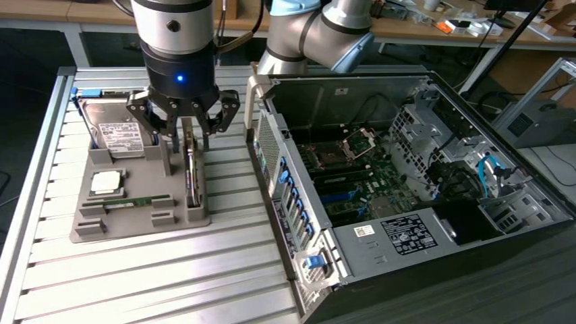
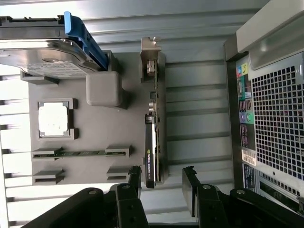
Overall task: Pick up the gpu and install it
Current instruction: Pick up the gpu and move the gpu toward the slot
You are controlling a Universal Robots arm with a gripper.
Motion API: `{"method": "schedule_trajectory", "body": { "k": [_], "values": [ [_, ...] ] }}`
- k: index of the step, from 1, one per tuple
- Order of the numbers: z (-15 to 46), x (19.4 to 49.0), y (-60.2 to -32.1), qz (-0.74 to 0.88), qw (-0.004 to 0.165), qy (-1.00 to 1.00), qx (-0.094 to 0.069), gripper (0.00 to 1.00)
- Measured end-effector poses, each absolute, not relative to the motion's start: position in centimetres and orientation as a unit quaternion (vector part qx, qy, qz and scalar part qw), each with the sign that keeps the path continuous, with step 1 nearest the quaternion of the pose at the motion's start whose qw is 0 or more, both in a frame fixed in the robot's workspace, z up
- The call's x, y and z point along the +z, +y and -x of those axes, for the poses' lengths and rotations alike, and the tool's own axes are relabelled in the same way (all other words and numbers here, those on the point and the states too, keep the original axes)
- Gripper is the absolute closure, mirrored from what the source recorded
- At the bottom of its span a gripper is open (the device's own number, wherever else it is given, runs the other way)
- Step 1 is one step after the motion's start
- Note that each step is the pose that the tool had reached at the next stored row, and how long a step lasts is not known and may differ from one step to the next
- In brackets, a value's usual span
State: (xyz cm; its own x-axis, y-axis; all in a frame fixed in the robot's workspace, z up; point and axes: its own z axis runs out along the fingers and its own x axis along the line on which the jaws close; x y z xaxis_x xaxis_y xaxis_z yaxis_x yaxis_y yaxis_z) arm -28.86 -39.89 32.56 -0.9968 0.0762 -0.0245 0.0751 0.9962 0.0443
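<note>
Fig.: black gripper (image 1: 186,135), jaws spread, nothing held, either side of thin dark gpu (image 1: 191,177) w/ silvery bracket, standing on edge in matte grey moulded tray (image 1: 131,226), beside open PC case (image 1: 378,239).

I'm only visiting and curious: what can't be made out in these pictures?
- Exterior view: far end of the gpu, partly hidden by the gripper.
- Wrist view: the hard drive, cut off by the picture's edge.
- Exterior view: text on the label of the case, too small.
- Both views: the gpu's flat sides, as it stands on edge.
</note>
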Motion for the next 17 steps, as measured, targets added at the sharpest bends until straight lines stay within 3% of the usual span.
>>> {"method": "schedule_trajectory", "body": {
  "k": [17],
  "values": [
    [28.86,31.91,-39.90,-0.038,0.013,0.999,0.022,0.52]
  ]
}}
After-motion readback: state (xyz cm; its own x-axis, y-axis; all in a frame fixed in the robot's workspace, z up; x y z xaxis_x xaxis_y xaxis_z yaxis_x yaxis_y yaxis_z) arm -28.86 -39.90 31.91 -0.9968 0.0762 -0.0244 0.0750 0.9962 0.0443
